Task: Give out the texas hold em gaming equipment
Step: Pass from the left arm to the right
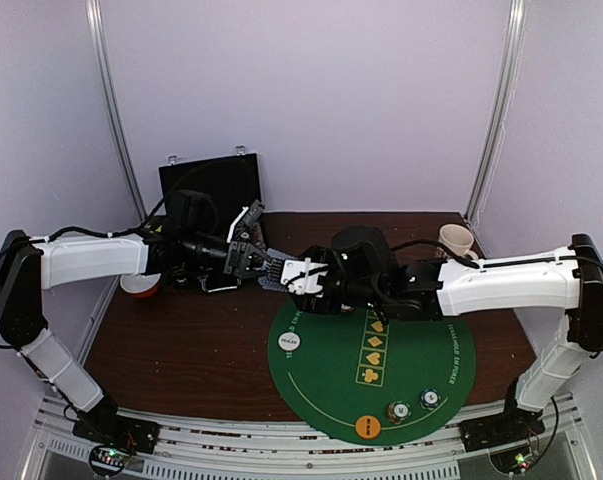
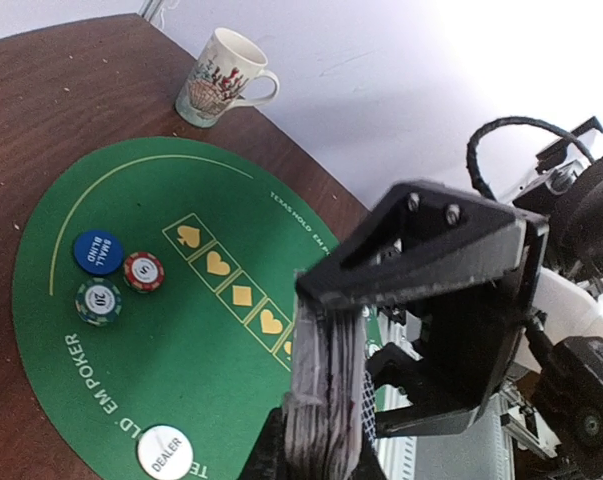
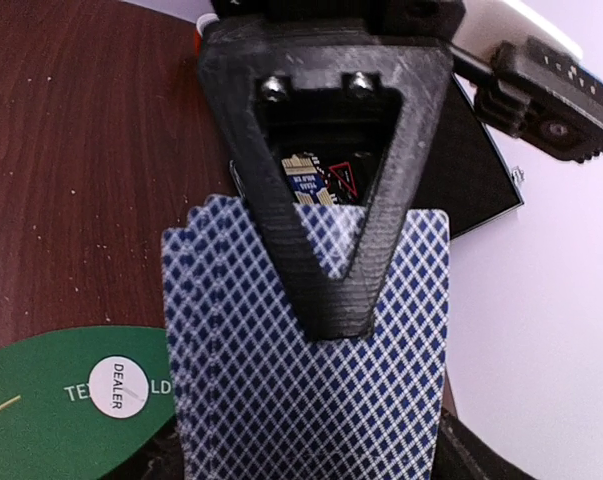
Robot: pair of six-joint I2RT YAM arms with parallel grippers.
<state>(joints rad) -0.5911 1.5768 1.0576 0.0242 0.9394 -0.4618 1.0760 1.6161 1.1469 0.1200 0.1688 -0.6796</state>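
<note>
Lying nearest, at the near edge of the round green mat (image 1: 321,395), is the orange disc (image 1: 368,427), with two poker chips (image 1: 398,411) just to its right. Farther back, on the mat's left side, sits the white dealer disc (image 1: 290,340). Over the mat's far left edge the two arms meet. The left tool (image 1: 254,258) is pressed together on the playing cards (image 3: 281,400), with one black finger flat across their blue-diamond backs. The cards are held clear of the desk (image 1: 181,340) and are slightly fanned. The right tool (image 1: 299,278) is right at the cards from the other side, and in the left wrist view one of its fingers touches the pack's edge. Whether it pinches them I cannot tell. At the far left stands the black case (image 1: 213,190), lid up, and at the far right the mug (image 1: 457,238).
</note>
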